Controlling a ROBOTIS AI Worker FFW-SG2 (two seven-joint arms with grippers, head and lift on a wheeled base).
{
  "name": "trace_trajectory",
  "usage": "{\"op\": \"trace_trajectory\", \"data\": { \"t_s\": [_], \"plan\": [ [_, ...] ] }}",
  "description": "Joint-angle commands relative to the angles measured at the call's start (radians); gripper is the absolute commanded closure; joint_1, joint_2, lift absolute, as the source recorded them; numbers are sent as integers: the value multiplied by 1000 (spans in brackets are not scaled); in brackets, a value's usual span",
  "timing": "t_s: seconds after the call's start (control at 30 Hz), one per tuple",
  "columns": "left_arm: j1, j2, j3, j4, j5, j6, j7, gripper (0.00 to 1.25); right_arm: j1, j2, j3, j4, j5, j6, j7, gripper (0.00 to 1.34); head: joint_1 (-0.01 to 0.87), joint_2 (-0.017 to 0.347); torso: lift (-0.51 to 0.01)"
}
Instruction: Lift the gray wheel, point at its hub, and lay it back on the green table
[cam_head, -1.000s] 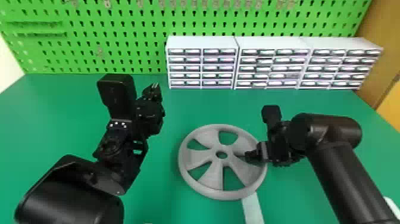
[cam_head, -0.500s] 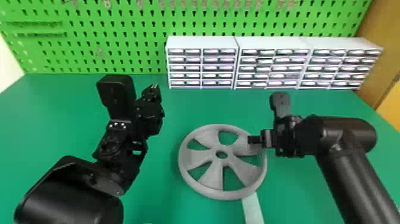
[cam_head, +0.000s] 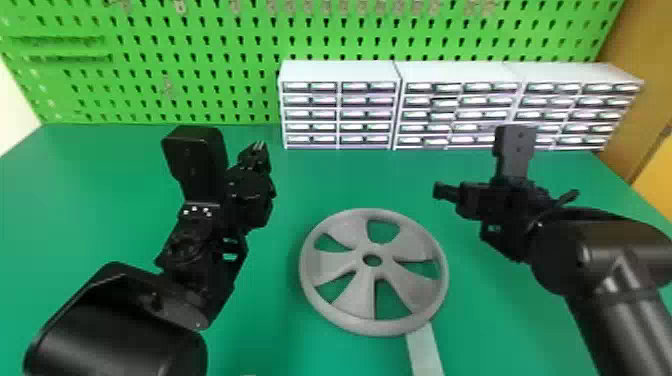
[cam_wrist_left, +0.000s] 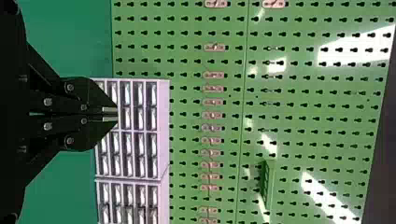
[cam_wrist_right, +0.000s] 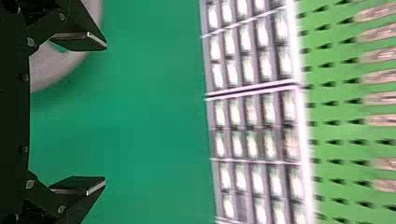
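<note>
The gray wheel (cam_head: 345, 305) lies flat on the green table (cam_head: 320, 180), its hub hole facing up, in the head view. My right gripper (cam_head: 440, 192) is above the table, to the right of and beyond the wheel, not touching it. In the right wrist view that gripper (cam_wrist_right: 100, 114) has its two fingers wide apart with nothing between them, and part of the wheel (cam_wrist_right: 60, 70) shows behind one finger. My left gripper (cam_head: 257, 150) is parked to the left of and beyond the wheel; in the left wrist view the gripper (cam_wrist_left: 112, 114) has its fingertips together, holding nothing.
White drawer cabinets (cam_head: 340, 107) stand in a row along the back of the table, before a green pegboard (cam_head: 200, 65). A pale strip (cam_head: 425, 350) runs from under the wheel's near edge toward the front. A brown panel (cam_head: 645, 100) rises at the right.
The right gripper has risen off the wheel's right side and moved away toward the drawer cabinets. The wheel and the left arm have stayed in place.
</note>
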Motion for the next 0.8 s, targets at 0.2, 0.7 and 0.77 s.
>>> {"op": "trace_trajectory", "data": {
  "t_s": [0.2, 0.7, 0.77],
  "plan": [
    [0, 0, -1, 0, 0, 0, 0, 1227, 91, 25, -48, -89, 161, -272, 100, 266, 692, 48, -93],
    [2, -3, 2, 0, 2, 0, 0, 1227, 198, 20, -94, -117, 205, -601, 129, 266, 692, 48, -93],
    [2, -3, 5, 0, 2, 0, 0, 1227, 210, 20, -98, -129, 213, -607, 129, 266, 692, 48, -93]
  ]
}}
